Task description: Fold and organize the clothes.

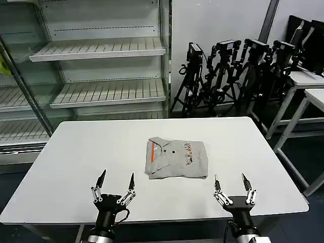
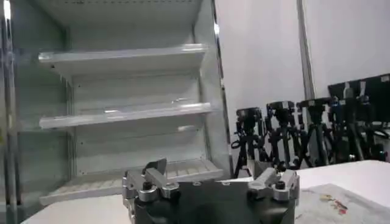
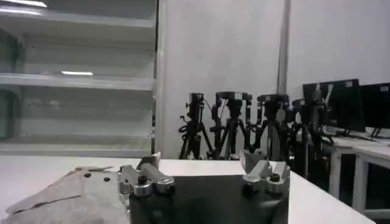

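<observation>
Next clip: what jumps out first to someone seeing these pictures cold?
A folded light grey shirt with an orange collar stripe lies alone mid-table on the white table. Nearer the robot, the left gripper and right gripper flank it, jaws open, touching nothing. Behind stand empty shelves and a cluster of tripods.

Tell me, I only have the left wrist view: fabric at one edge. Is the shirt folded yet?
Observer: Yes. The head view shows the shirt folded into a compact rectangle at mid-table.
Operator: Where are the grippers?
Observer: Both open near the table's front edge, touching nothing: left gripper left of the shirt, right gripper to its right.
Operator: Which way does the collar face?
Observer: Toward the robot's left, with the orange stripe beside it.
</observation>
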Motion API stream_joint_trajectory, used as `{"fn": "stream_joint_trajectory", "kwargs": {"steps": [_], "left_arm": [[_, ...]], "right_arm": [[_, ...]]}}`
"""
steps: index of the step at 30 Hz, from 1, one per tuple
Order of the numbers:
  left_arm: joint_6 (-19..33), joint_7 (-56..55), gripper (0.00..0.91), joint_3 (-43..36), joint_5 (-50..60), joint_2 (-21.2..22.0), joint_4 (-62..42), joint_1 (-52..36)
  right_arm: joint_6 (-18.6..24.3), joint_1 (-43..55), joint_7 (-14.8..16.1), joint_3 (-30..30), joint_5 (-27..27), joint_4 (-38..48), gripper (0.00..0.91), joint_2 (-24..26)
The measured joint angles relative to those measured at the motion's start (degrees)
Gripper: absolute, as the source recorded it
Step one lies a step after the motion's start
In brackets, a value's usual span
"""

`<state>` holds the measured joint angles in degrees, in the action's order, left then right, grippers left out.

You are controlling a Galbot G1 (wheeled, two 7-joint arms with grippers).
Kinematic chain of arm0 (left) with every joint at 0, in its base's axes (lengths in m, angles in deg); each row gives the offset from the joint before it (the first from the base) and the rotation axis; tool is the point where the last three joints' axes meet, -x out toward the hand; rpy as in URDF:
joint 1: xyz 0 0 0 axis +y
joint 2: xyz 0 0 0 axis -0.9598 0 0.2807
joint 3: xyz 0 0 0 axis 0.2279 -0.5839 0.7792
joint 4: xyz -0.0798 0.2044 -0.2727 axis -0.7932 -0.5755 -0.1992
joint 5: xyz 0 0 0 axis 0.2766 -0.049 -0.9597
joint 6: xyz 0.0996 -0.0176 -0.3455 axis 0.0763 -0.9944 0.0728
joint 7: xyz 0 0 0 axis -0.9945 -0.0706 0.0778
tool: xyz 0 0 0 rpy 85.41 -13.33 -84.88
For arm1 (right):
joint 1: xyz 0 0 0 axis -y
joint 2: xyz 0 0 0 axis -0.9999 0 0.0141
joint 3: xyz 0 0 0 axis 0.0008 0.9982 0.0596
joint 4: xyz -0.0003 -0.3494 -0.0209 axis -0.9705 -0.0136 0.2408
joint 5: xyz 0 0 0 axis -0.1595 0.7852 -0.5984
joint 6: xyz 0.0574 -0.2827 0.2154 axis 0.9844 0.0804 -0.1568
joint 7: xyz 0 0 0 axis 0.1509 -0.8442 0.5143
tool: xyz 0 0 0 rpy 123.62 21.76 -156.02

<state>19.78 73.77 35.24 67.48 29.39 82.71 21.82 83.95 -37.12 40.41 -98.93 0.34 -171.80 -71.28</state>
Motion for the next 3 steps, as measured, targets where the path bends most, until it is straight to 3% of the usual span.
{"fn": "stream_joint_trajectory", "kwargs": {"steps": [3], "left_arm": [[0.1, 0.2, 0.907, 0.0, 0.2, 0.4, 0.1, 0.3]], "right_arm": [[-0.2, -0.1, -0.4, 0.1, -0.1, 0.0, 0.907, 0.0]]}}
